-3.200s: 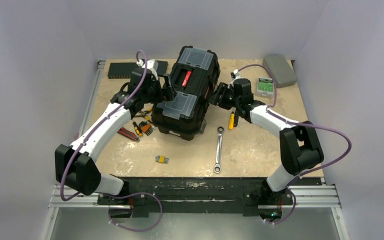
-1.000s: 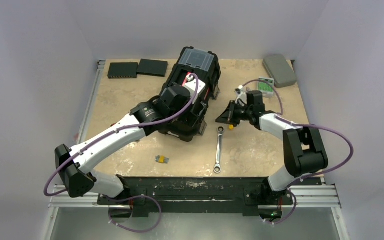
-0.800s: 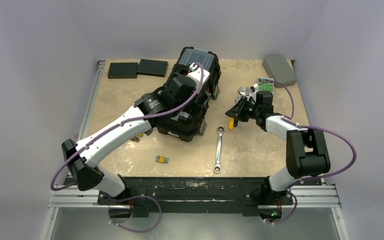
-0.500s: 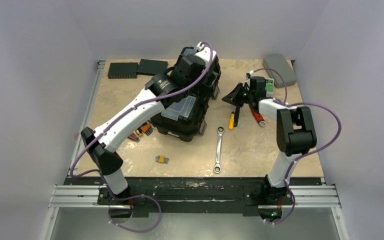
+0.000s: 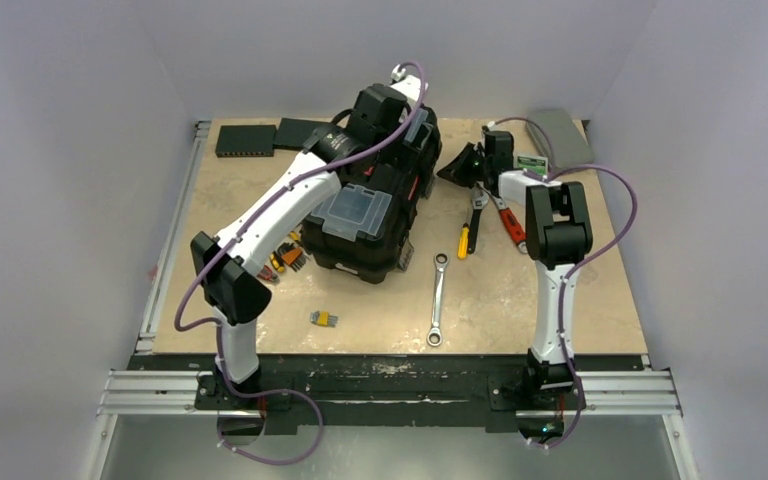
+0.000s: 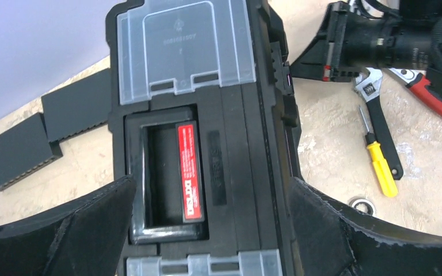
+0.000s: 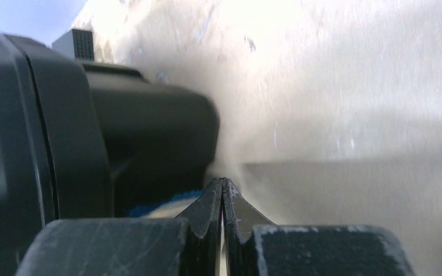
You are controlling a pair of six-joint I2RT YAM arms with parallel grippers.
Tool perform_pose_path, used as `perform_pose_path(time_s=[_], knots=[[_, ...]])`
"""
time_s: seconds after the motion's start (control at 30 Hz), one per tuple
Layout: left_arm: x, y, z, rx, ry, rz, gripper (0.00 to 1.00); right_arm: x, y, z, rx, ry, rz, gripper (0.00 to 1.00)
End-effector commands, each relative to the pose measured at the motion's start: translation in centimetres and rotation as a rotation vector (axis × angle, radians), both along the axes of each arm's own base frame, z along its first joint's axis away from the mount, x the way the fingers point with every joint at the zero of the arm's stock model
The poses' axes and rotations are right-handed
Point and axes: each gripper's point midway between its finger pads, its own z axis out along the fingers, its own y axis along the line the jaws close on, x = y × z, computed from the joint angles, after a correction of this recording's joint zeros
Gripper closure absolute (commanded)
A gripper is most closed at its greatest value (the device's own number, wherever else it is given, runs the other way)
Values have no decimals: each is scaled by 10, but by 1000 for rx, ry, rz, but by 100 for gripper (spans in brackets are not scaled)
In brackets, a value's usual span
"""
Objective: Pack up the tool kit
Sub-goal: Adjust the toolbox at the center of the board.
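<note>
left arm swung over the toolbox (image 6: 236, 149), jaws now spread
my left gripper (image 6: 210, 184) hangs released, red-labelled handle (image 6: 189, 172) right beneath it. right gripper (image 7: 223, 184) clenched, empty, beside the box. yellow screwdriver (image 6: 380, 167) unpacked, so i'd say lid first.

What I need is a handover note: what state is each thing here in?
toolbox, upright, main lid closed
handle, folded flat in its recess
clear lids, both shut
left gripper, open, above the handle
right gripper, shut, holding nothing
ratchet wrench, loose on the table
yellow screwdriver, loose on the table
adjustable wrench, loose on the table
red pliers, loose on the table
</note>
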Motion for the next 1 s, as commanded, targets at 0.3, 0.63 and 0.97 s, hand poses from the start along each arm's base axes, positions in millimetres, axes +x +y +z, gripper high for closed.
perform_pose_path(time_s=[0.3, 0.63, 0.97], knots=[[52, -19, -31, -62, -2, -35, 0, 69, 34, -6, 53, -68, 139, 100], [29, -21, -68, -91, 136, -48, 0, 14, 79, -14, 27, -14, 346, 100], [-32, 1, -112, -182, 264, 10, 2, -65, 90, -17, -9, 60, 506, 100]])
